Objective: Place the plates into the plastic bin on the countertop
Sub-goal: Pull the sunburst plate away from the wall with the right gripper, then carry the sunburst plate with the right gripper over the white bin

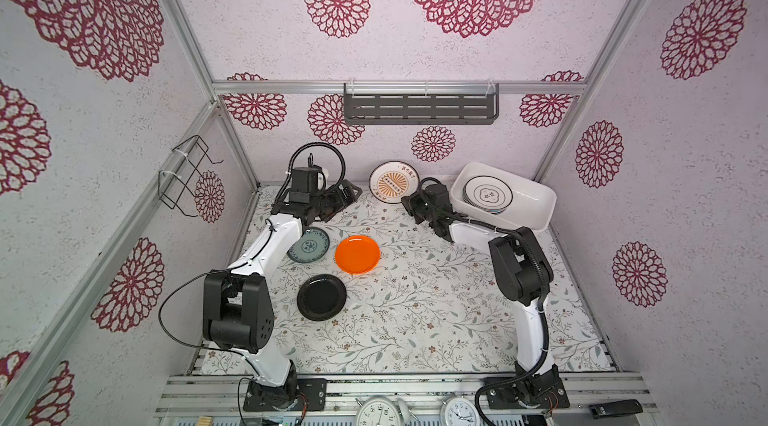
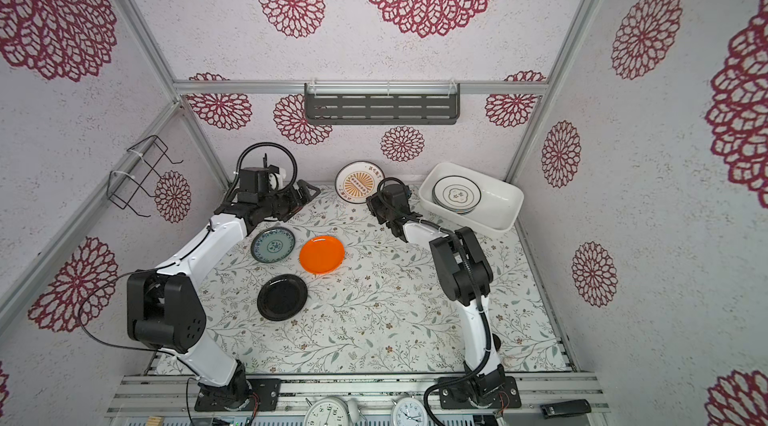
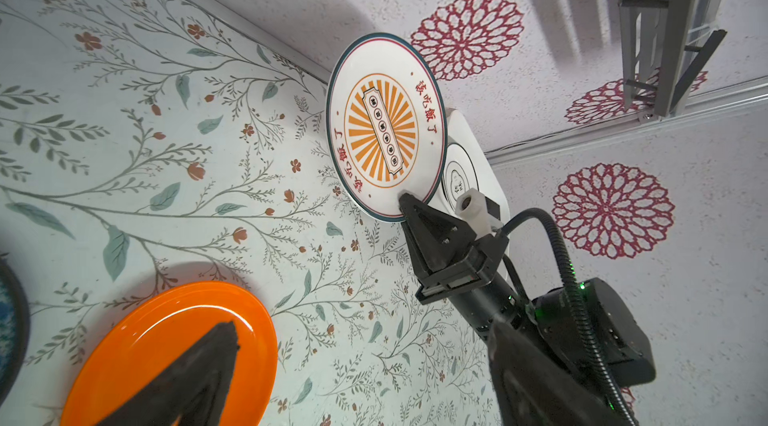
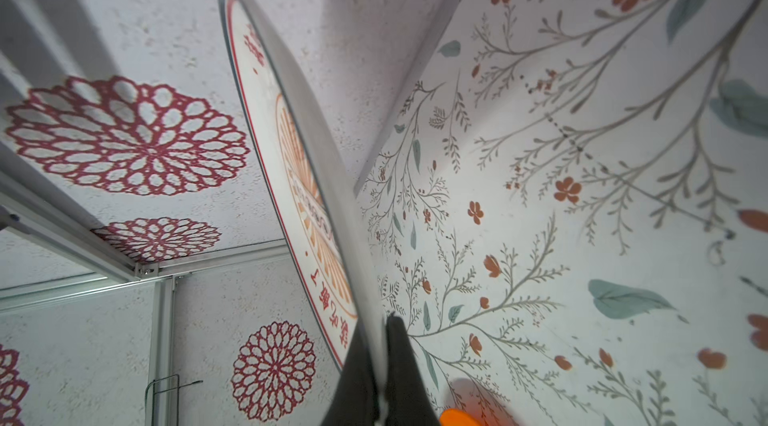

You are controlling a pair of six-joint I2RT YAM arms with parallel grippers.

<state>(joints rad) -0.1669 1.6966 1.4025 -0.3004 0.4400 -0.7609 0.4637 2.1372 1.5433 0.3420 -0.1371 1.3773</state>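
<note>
Right gripper [image 3: 405,203] clamped on the sunburst plate [image 3: 382,128] at its rim, plate on edge — bin [image 1: 536,199] just beside the gripper, opposite the plate. Left gripper [image 1: 351,192] wide, empty, well off from the bin.

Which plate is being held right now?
The orange-sunburst plate, held on edge by the right gripper. The teal plate, plain orange plate and black plate lie flat on the countertop.

Bright, even, diffuse light fills both top views; shadows on the tabletop [image 1: 415,311] are faint and soft. In the left wrist view the orange plate [image 3: 137,332] shows white glare along its rim, and soft grey shadows lie on the wall [image 3: 353,8]. In the right wrist view the sunburst plate [image 4: 291,178] and right end effector [image 4: 380,332], close to the lens, are blurred.
</note>
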